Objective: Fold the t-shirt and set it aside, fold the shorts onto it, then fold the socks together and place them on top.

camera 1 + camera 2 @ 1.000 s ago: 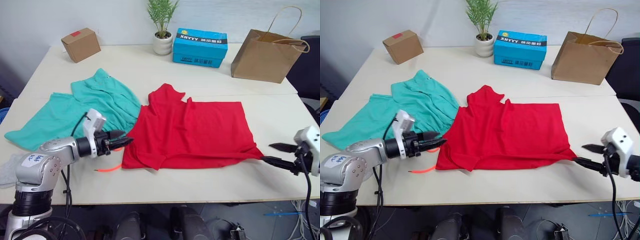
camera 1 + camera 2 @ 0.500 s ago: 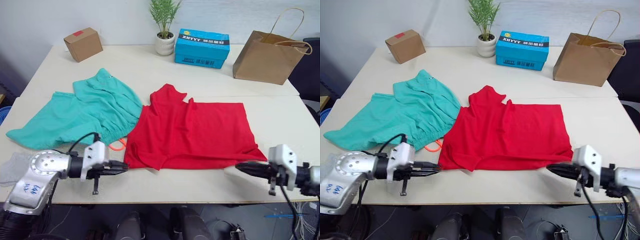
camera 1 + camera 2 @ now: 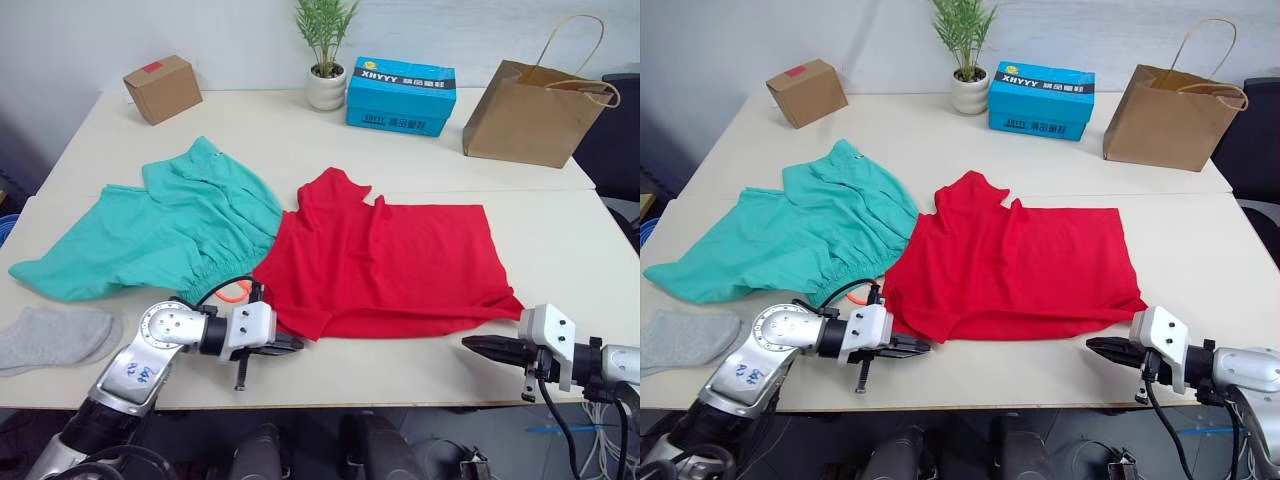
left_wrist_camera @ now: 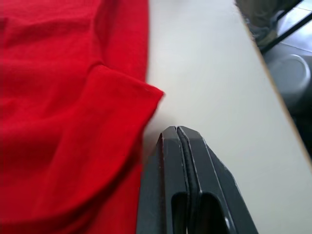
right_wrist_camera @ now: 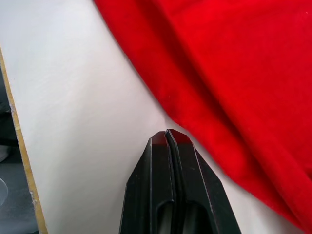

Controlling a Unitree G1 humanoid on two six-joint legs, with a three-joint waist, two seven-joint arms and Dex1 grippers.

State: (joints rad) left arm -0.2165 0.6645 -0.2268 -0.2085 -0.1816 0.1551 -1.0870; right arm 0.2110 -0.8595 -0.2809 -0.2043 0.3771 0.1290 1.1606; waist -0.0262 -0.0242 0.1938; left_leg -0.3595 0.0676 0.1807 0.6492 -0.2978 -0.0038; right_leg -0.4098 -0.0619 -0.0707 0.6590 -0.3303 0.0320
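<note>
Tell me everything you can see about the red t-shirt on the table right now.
The t-shirt is bright red cloth, lying spread but rumpled on the near table. One sleeve pokes up toward the back, and the near edge is folded under in soft creases. Its left edge overlaps the teal shorts. The left hand, fingers shut, sits at its near-left corner; the right hand, also shut, lies on the table just short of the near-right corner.
</note>
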